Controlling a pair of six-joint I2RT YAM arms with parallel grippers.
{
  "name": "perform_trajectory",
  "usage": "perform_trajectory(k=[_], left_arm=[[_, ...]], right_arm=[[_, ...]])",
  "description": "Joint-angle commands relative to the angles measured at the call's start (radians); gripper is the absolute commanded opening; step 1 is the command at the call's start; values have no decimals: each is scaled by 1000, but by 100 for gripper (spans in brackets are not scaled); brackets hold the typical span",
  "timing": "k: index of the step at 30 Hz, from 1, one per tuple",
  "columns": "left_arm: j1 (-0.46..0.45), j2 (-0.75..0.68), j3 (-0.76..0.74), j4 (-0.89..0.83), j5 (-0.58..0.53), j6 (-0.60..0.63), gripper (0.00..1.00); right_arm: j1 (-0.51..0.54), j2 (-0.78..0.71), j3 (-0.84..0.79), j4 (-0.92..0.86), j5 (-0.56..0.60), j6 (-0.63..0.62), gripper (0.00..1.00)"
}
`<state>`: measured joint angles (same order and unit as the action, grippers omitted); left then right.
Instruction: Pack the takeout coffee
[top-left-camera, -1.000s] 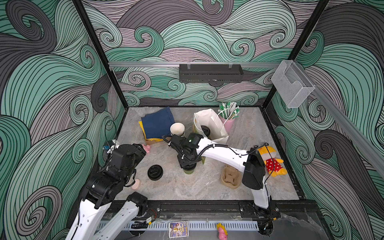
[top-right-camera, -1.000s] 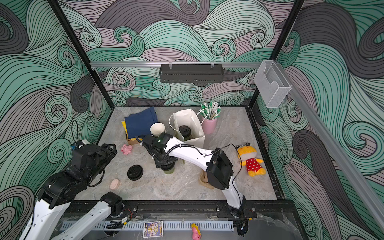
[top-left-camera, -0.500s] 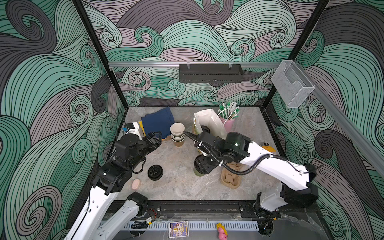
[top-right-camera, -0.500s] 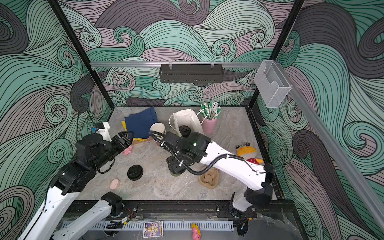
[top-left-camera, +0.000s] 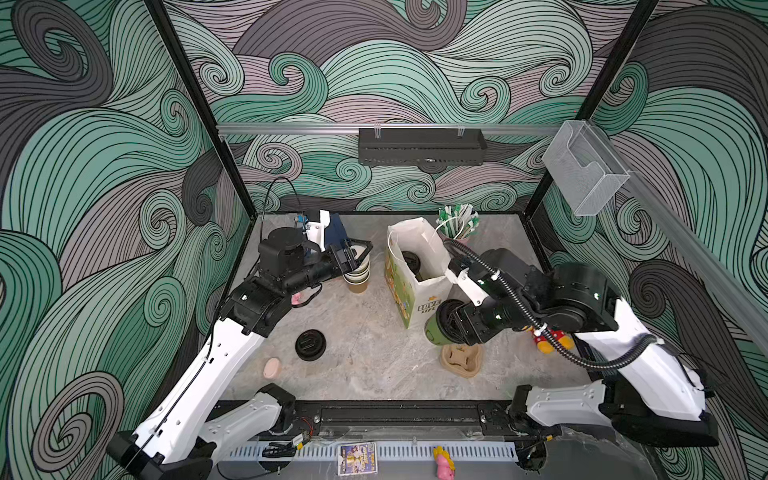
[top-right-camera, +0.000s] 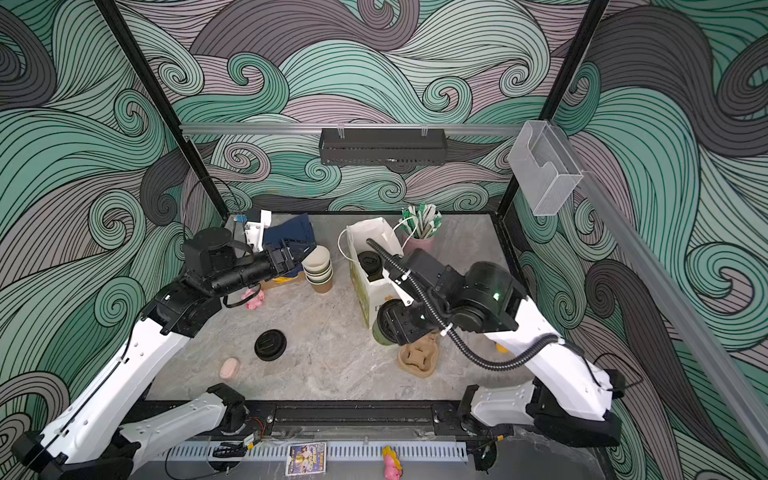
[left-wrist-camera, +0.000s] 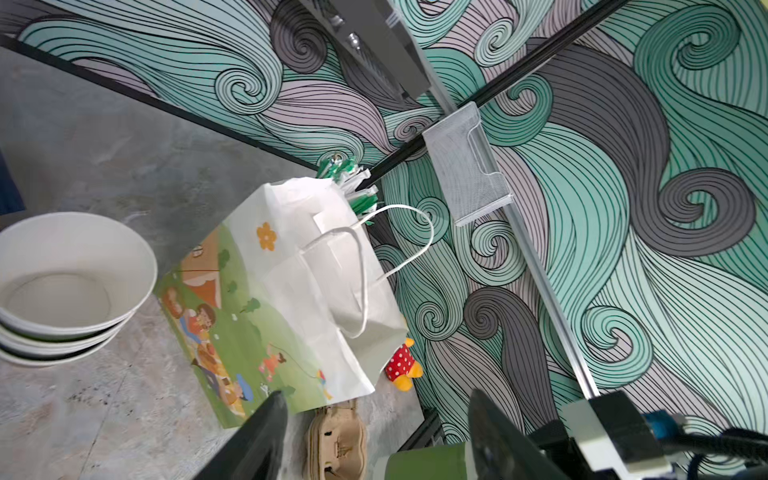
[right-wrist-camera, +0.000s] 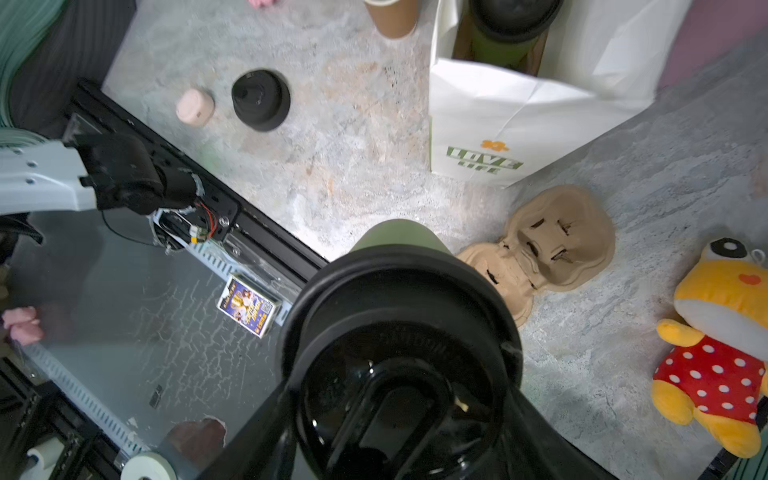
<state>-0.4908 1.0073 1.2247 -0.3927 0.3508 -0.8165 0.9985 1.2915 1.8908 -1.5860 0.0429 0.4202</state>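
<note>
My right gripper (top-left-camera: 448, 328) is shut on a takeout coffee cup (top-left-camera: 434, 332) with olive-green sides and a black sip lid (right-wrist-camera: 399, 332). The cup hangs tilted just in front of the white paper bag (top-left-camera: 415, 297), above the brown pulp carrier (top-left-camera: 461, 359). A second lidded cup (top-right-camera: 370, 262) stands inside the bag. My left gripper (top-left-camera: 359, 253) is open and raised beside a stack of empty paper cups (top-left-camera: 357, 276). In the left wrist view nothing lies between its fingers (left-wrist-camera: 266, 428), and the stack (left-wrist-camera: 70, 286) sits off to one side.
A loose black lid (top-left-camera: 310, 344) and a small pink round piece (top-left-camera: 272, 368) lie at the front left. A pink cup of straws (top-left-camera: 457, 222) stands behind the bag. A blue cloth (top-right-camera: 291, 230) lies at the back left. A yellow plush toy (right-wrist-camera: 723, 332) lies at the right.
My right arm lifted the lidded cup from the middle of the table and carried it right, to the front of the bag. My left arm swung up and back toward the cup stack.
</note>
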Motion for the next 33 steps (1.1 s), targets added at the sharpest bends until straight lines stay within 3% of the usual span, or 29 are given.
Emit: perform_trajectory(k=[1, 8, 17, 23, 27, 33], left_arm=[[-48, 38, 48, 11, -43, -12, 71], [-136, 183, 137, -62, -182, -50, 69], [-137, 279, 158, 9, -194, -42, 57], [-137, 308, 160, 20, -153, -62, 33], [-144, 301, 167, -7, -152, -47, 15], [-152, 256, 125, -22, -152, -96, 2]], right_arm=[[-43, 52, 120, -96, 20, -12, 64], [-154, 249, 480, -214, 41, -41, 62], [-268, 425, 682, -213, 104, -41, 61], [-320, 490, 636, -213, 158, -62, 59], [-328, 547, 616, -213, 125, -90, 59], [-332, 616, 593, -213, 65, -118, 59]])
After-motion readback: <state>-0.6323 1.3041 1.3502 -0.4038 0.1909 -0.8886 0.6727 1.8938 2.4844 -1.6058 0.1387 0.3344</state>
